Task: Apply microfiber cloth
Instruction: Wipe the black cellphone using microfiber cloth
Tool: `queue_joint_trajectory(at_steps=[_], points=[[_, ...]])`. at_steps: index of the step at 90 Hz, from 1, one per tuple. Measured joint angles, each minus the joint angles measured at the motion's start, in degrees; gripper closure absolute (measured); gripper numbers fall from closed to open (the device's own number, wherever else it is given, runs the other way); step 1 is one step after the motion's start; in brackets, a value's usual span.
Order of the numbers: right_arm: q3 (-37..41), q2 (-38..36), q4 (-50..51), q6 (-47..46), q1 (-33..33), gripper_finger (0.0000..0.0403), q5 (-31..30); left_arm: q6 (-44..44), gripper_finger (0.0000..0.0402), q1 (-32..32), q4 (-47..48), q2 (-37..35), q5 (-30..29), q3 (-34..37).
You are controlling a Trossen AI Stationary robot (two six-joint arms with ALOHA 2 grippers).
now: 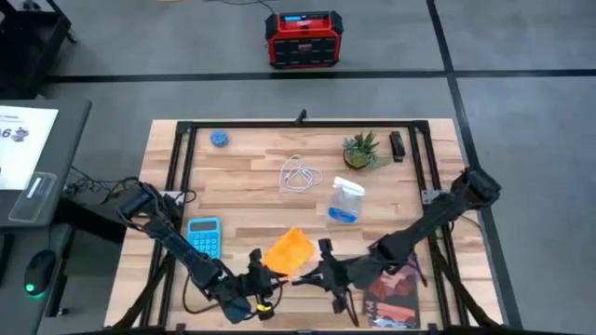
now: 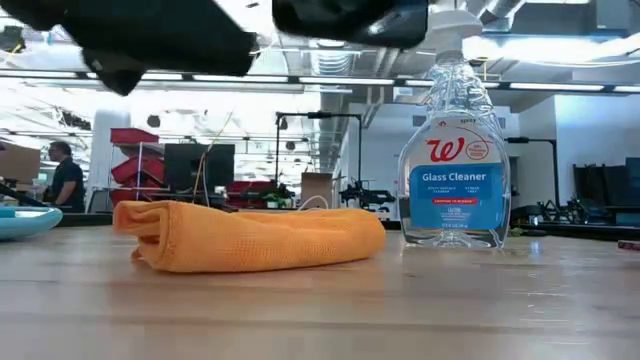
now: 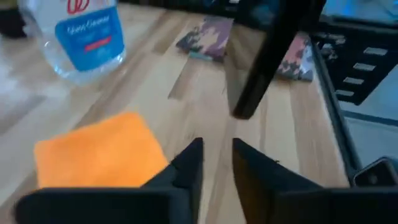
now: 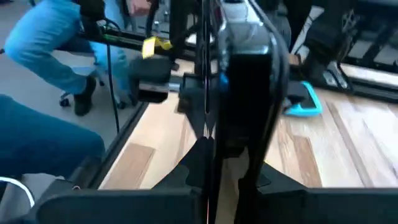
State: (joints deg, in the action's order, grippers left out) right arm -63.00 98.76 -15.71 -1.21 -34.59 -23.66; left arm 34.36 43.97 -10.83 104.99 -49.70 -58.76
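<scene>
Orange and folded, the microfiber cloth (image 1: 288, 250) lies on the wooden table (image 1: 251, 181) toward the near edge, between the two arms and touched by neither. The left gripper (image 1: 258, 282) hangs just beside the cloth's near corner, its fingers (image 3: 186, 167) a narrow gap apart with nothing between them. The right gripper (image 1: 315, 275) sits just on the cloth's other side, pinching a thin black phone (image 4: 245, 81) that stands on edge between its fingers. That phone fills most of the right wrist view and, in the left wrist view, stands as a dark slab (image 3: 273, 56) above the bare boards.

A dark reddish book (image 1: 393, 296) lies under the right arm at the near right corner. A blue calculator (image 1: 204, 236) rests beside the left arm, apart from the cloth. Just behind the cloth stands a glass cleaner spray bottle (image 2: 455, 160), close but not touching. Farther back lie a coil of white cable (image 1: 300, 174), a small potted plant (image 1: 362, 150), a small blue round thing (image 1: 219, 138) and a dark block (image 1: 398, 145). Beyond the table, a red and black box (image 1: 304, 39) sits on the floor.
</scene>
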Motion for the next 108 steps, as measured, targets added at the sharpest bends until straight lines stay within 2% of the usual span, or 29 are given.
queue_joint_trajectory(at_steps=[14,28,46,68,108], points=[[0.0,0.02,-0.07,0.19,-0.06,0.0386,0.0,-8.85,0.0256,-0.71,-7.48,0.02,3.07,0.0],[0.0,0.04,-0.16,0.21,0.21,0.0386,-0.05,-12.74,0.0244,-1.28,-10.8,0.01,2.94,0.0],[0.0,0.07,-0.67,0.19,0.22,0.0386,-0.26,-13.57,0.0286,-2.41,-13.24,0.02,1.45,0.0],[0.0,0.11,-2.11,-0.58,0.57,0.0384,-0.71,-14.29,0.0386,-3.12,-13.67,0.0,0.92,0.0],[-0.09,0.11,-1.68,-1.56,1.42,0.0351,-0.37,-12.09,0.0393,-1.06,-13.55,0.02,-3.17,0.0]])
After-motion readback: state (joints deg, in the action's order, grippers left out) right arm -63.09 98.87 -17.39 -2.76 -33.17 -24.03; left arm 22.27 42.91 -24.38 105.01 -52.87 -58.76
